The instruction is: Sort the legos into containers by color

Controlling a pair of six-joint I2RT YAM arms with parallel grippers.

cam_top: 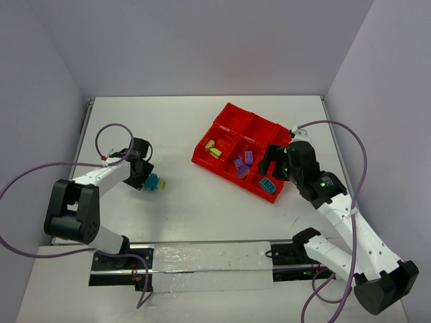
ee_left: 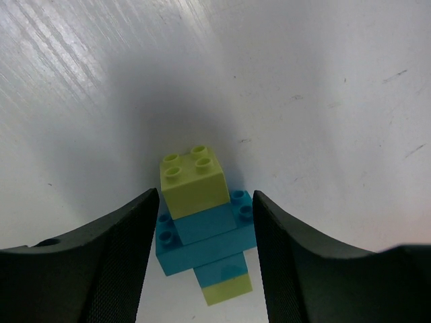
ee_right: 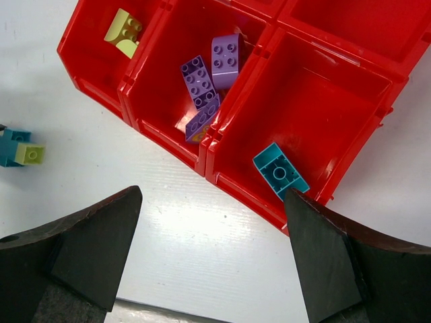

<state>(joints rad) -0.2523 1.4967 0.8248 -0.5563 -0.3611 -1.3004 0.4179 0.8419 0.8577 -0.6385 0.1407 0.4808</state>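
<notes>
A stack of joined teal and pale yellow legos (ee_left: 202, 229) lies low over the white table at the left (cam_top: 155, 182); it also shows at the left edge of the right wrist view (ee_right: 17, 148). My left gripper (ee_left: 205, 195) is closing on it, a finger at each end of the wide teal brick (cam_top: 149, 177). The red tray (ee_right: 229, 182) holds yellow legos (ee_right: 123, 32) in its front left compartment, purple legos (ee_right: 209, 81) in the middle one and a teal lego (ee_right: 281, 171) in the right one. My right gripper (ee_right: 212, 195) is open and empty, above the tray's near right corner (cam_top: 271, 165).
The red tray (cam_top: 232, 108) sits right of centre, turned at an angle. Purple cables (cam_top: 111, 128) loop beside both arms. A metal rail (cam_top: 202, 259) runs along the near edge. Grey walls stand close on three sides.
</notes>
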